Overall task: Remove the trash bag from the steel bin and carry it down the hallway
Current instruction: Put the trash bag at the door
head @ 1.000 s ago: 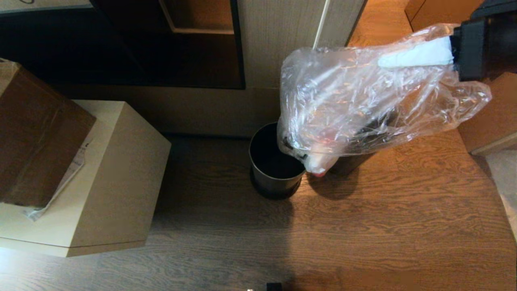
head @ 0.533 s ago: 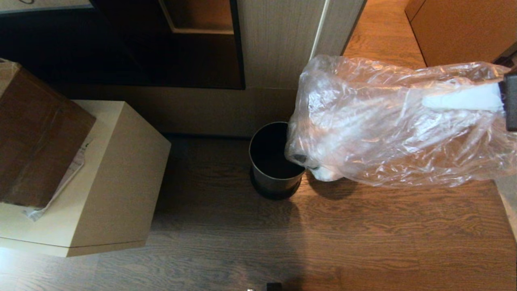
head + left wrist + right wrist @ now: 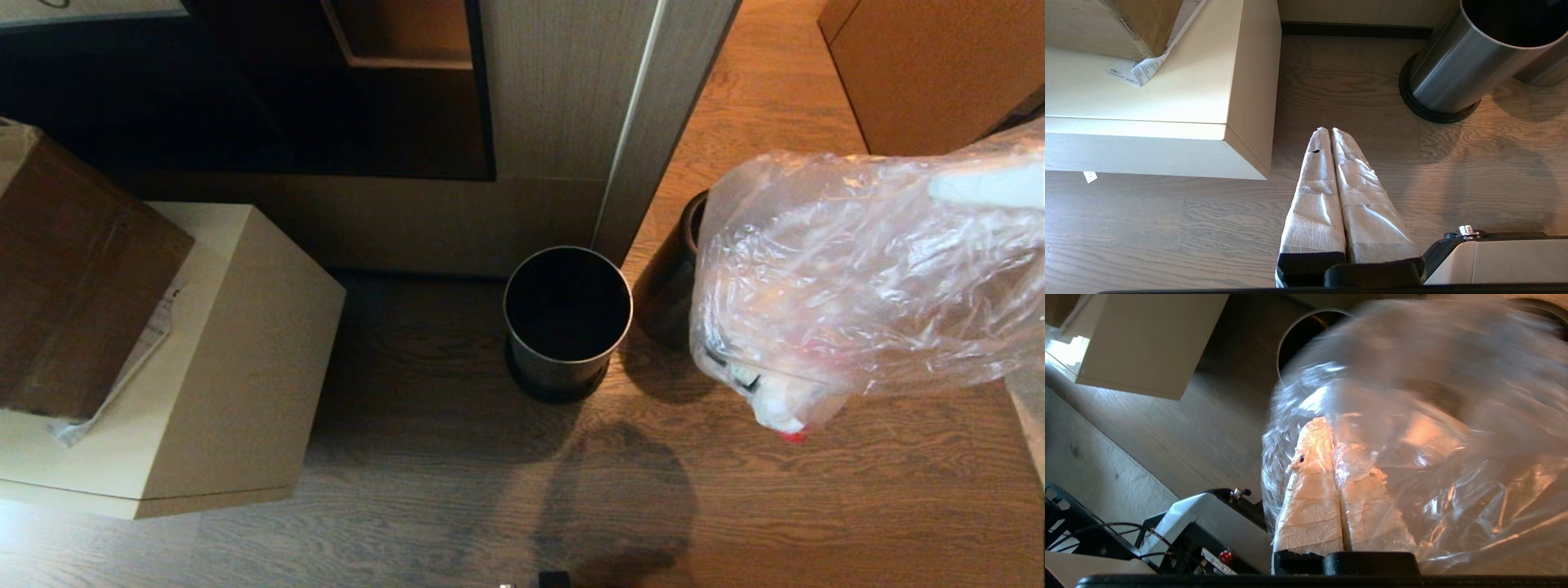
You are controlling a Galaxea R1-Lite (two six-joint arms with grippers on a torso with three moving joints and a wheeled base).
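The trash bag (image 3: 857, 286), crinkled and translucent, hangs in the air to the right of the steel bin (image 3: 567, 318), clear of its mouth. Pale scraps and a bit of red sag at the bag's low end. My right gripper (image 3: 947, 186) is at the right edge of the head view, shut on the bag's upper plastic. In the right wrist view its taped fingers (image 3: 1310, 473) pinch the film (image 3: 1433, 416). The bin stands upright on the wooden floor with a dark inside. My left gripper (image 3: 1327, 130) is shut on nothing, high over the floor, away from the bin (image 3: 1457, 69). The hallway is partly in view.
A beige cabinet (image 3: 229, 359) with a cardboard box (image 3: 73, 269) on it stands left of the bin. Behind the bin are a wall panel and door frame (image 3: 620, 147). A second dark round container (image 3: 686, 245) sits behind the bag. My base (image 3: 1208, 526) is below the right arm.
The right gripper has drawn back to the right, almost out of the head view. The bag has swung right and down with it, uncovering the bin's whole mouth.
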